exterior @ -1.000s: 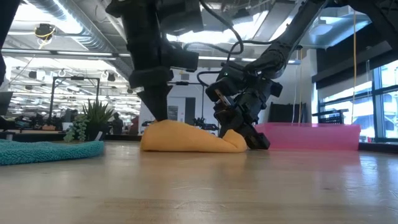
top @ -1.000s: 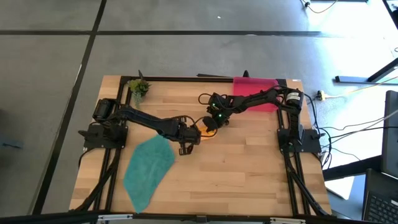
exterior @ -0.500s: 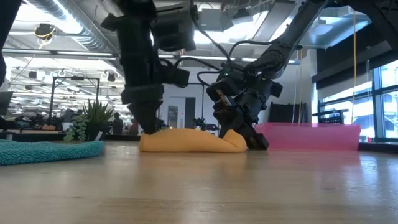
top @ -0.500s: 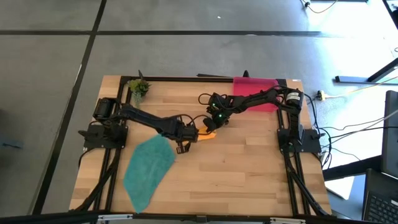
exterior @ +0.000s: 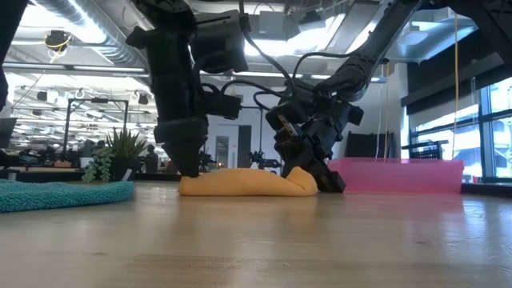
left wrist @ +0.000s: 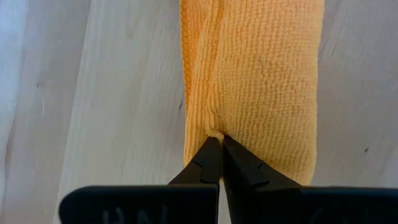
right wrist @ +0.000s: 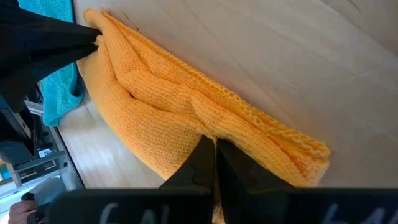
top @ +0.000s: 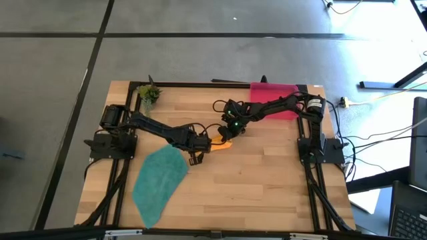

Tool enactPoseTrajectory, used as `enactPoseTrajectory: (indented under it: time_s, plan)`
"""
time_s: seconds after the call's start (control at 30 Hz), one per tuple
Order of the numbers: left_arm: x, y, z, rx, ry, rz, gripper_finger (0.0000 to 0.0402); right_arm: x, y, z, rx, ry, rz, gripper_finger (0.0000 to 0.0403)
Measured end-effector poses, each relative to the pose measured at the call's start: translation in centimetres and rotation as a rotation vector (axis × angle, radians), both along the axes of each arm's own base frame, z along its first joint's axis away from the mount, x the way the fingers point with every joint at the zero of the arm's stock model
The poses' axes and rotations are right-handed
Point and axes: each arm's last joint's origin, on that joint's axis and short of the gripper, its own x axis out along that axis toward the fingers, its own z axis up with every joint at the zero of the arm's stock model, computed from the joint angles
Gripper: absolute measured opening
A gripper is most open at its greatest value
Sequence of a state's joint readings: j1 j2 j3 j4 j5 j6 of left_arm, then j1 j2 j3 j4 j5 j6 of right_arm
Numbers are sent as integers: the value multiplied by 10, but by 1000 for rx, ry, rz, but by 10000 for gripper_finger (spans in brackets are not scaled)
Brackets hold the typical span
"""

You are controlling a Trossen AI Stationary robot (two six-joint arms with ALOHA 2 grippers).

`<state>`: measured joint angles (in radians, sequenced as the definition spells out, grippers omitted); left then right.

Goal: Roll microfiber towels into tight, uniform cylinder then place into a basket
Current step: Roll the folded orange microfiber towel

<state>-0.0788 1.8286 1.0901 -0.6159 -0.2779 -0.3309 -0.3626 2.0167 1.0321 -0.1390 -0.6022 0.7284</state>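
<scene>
The orange microfiber towel (exterior: 244,183) lies on the table as a loose, creased roll between my two grippers; it also shows in the high view (top: 225,142). My left gripper (exterior: 189,166) is shut at its left end and my right gripper (exterior: 318,178) is shut at its right end. The teal towel (top: 159,181) lies spread flat near the left front of the table. The pink basket (top: 288,90) stands at the far right edge, partly behind my right arm. My left gripper pinches a small pucker of cloth (left wrist: 214,132) at a crease in the roll's end between its shut fingertips. It comes steeply from above, its fingers lying along the roll. The end lies low on the table. My right gripper has its shut fingertips in a fold (right wrist: 208,132) on the side of the roll, near its right end. It slants down from the far right. That end (exterior: 300,178) rises slightly against the fingers; the remainder lies on the table.
A small potted plant (top: 149,94) stands at the far left corner. Bare wood (top: 267,180) spreads in front of the roll and to the right of the teal towel.
My left gripper has sunk and gone a little toward the table's left edge, staying shut. The orange towel's left end, humped up under it a second ago, now lies lower and flatter. The right end has stayed where it was.
</scene>
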Motion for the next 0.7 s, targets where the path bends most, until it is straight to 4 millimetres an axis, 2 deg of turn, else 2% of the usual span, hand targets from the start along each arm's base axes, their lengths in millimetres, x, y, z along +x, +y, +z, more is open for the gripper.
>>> enactPoseTrajectory:
  time_s: [0.2,0.7]
  plan:
    - [0,1,0,0,-1,3,0,0,0,0,-2,-4,0,7]
    - [-3,1,-16,1,8,6,0,2,0,2,-29,-39,21,7]
